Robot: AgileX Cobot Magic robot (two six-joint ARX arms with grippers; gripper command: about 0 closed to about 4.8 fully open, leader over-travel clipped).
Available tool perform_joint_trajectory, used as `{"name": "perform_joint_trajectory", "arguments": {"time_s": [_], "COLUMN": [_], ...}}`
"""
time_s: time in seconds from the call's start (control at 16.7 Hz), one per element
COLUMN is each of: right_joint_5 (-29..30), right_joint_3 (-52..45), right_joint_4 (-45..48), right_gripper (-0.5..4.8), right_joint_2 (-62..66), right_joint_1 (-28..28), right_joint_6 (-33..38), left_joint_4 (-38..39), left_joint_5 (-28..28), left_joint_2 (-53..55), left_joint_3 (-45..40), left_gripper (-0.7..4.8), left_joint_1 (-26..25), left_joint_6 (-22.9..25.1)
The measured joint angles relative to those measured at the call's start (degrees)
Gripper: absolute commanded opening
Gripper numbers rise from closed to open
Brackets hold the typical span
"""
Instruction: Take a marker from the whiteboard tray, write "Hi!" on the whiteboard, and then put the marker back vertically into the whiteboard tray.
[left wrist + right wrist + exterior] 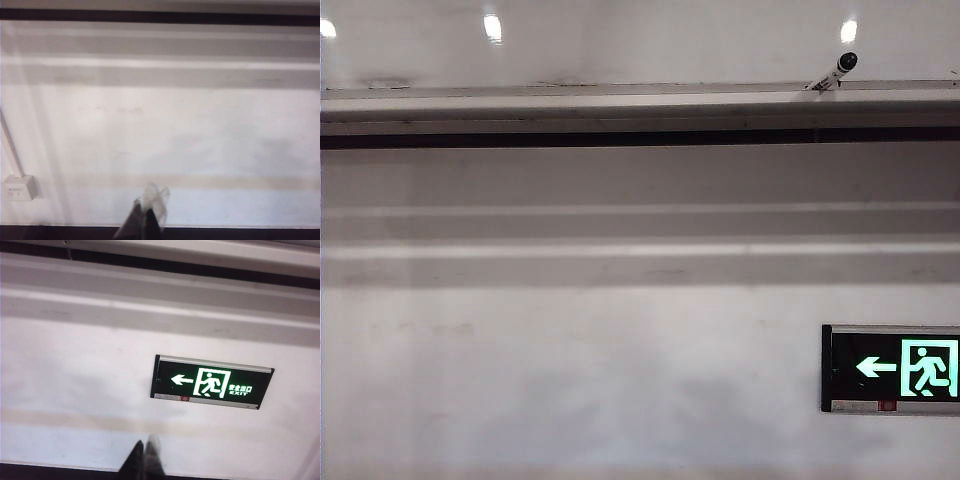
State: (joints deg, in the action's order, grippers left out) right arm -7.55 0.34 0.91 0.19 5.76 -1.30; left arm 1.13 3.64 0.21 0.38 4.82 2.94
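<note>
Up along the top of the exterior view runs the whiteboard tray (570, 105), a long silver-grey ledge crossing the frame from the left edge to the right, with a thin black strip just under it. It holds one thing: the marker (833, 74), a slim white pen with a rounded black cap, sitting on the ledge at the upper right, tilted with its cap end raised toward the right. Above the ledge only a narrow band of the whiteboard (640, 40) shows, glossy, with three bright round light reflections; the rest of it is cut off by the top of the frame. Below the ledge lies matte wall with pale bands, and at the lower right a single green exit sign (893, 369), its right end cut off by the frame edge.

Neither arm appears in the exterior view. In the left wrist view the left gripper (145, 216) pokes in at the bottom centre, dark fingers close together with something pale and blurred at the tips that I cannot make out. At the lower left of that view sits one small white wall box (19, 187). In the right wrist view the right gripper (142, 452) sits at the bottom centre, fingers pressed together with nothing between them, well apart from the exit sign (212, 382) above it.
</note>
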Motion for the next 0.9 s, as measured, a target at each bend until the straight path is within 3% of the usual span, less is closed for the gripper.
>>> {"name": "perform_joint_trajectory", "arguments": {"time_s": [0.42, 0.54, 0.66, 0.9], "right_joint_5": [0.0, 0.0, -0.2, 0.7], "right_joint_3": [0.4, 6.2, 13.9, 33.1], "right_joint_4": [-0.5, -2.8, -6.1, -9.7], "right_gripper": [-0.01, -0.01, -0.01, -0.01], "right_joint_2": [0.0, 0.1, 2.8, 19.2], "right_joint_1": [0.0, 0.1, 0.2, 0.3], "right_joint_6": [0.4, 2.3, 2.5, 2.6], "left_joint_4": [-3.0, -1.6, -0.7, 6.7], "left_joint_5": [0.0, 1.8, 2.8, 2.6], "left_joint_2": [0.0, 0.1, 1.1, 17.1], "left_joint_3": [0.0, 2.9, 9.8, 34.9], "left_gripper": [-0.07, -0.06, -0.06, -0.06], "left_joint_1": [0.0, 0.0, 0.0, 0.0], "left_joint_6": [-0.3, -4.9, -8.9, -9.7]}}
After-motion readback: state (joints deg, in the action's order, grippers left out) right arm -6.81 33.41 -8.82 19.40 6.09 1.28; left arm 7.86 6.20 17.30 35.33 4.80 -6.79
